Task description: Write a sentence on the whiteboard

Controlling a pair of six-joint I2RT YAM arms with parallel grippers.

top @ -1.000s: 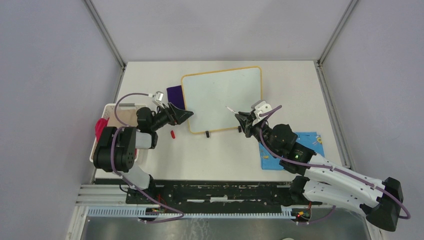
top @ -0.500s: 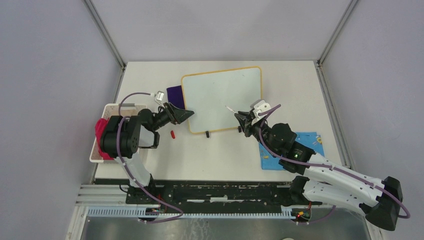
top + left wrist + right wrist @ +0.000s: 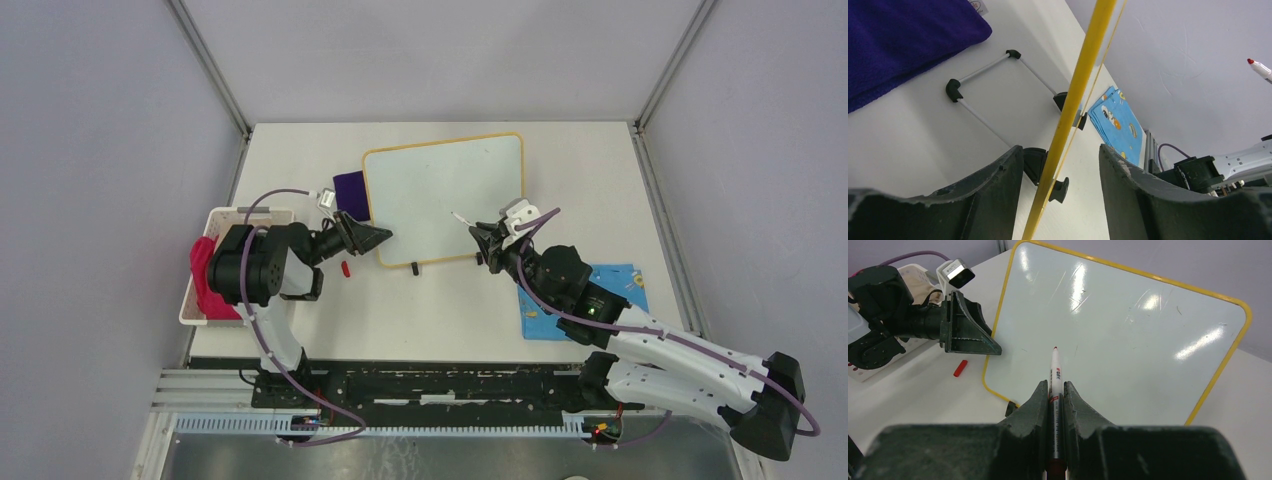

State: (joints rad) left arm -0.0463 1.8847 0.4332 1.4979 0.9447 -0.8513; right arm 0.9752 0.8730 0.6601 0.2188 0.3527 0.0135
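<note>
Well, my left tool (image 3: pixel 380 236) straddles the left edge of the glossy white, yellow-framed whiteboard (image 3: pixel 445 190), jaws apart and gripping nothing, likely to steady it. The board stands blank mid-tabletop (image 3: pixel 420 310). My right tool (image 3: pixel 484 242) clamps a white red-tipped marker (image 3: pixel 1054 371), its tip well clear of the surface.

A white table (image 3: pixel 440 310) stands between plain grey walls (image 3: pixel 100 200), with metal posts (image 3: pixel 212 70) at its far corners.
</note>
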